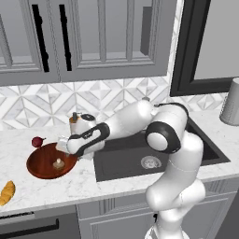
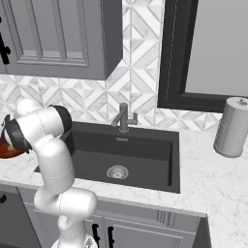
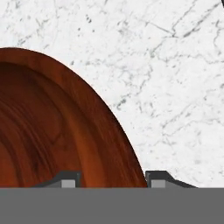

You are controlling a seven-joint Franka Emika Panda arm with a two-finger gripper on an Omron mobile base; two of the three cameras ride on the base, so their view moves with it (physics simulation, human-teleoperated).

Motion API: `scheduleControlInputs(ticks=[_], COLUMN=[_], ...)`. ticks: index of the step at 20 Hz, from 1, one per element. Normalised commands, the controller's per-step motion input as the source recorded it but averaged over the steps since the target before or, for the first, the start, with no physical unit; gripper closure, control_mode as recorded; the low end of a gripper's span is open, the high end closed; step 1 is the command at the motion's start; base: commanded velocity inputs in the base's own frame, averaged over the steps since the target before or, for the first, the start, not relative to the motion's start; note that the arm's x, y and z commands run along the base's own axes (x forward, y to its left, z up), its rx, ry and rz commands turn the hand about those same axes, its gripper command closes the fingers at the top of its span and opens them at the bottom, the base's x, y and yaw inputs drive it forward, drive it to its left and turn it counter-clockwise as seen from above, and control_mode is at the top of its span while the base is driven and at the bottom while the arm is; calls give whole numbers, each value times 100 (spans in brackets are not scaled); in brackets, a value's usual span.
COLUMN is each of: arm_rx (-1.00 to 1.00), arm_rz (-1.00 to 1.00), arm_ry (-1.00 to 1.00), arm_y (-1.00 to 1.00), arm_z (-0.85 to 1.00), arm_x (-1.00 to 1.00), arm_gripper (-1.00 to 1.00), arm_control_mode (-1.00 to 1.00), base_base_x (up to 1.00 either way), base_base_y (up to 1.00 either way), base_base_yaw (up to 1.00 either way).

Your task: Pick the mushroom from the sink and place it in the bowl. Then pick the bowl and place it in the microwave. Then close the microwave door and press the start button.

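From my hand camera, the pincer [image 3: 112, 179] straddles the rim of the wooden bowl [image 3: 52, 131], one tip on each side; whether it grips I cannot tell. The mushroom [image 1: 58, 163] sits inside the bowl on the marble counter [image 1: 107, 179], left of the dark sink [image 1: 140, 161]. Nearer lies a golden pastry [image 1: 6, 192]; behind the bowl, a dark red ball [image 1: 37, 141].
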Motion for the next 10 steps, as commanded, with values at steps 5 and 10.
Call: scheduleControlInputs(ticks=[5,10], arm_rx=[0,6], arm_rz=[0,-3], arm_ry=[0,-3], arm_y=[0,-23], arm_z=[0,0], arm_x=[0,-12], arm_gripper=[100,100], arm_control_mode=[-100,-100], base_base_x=[0,0], base_base_y=[0,0], base_base_yaw=[0,0])
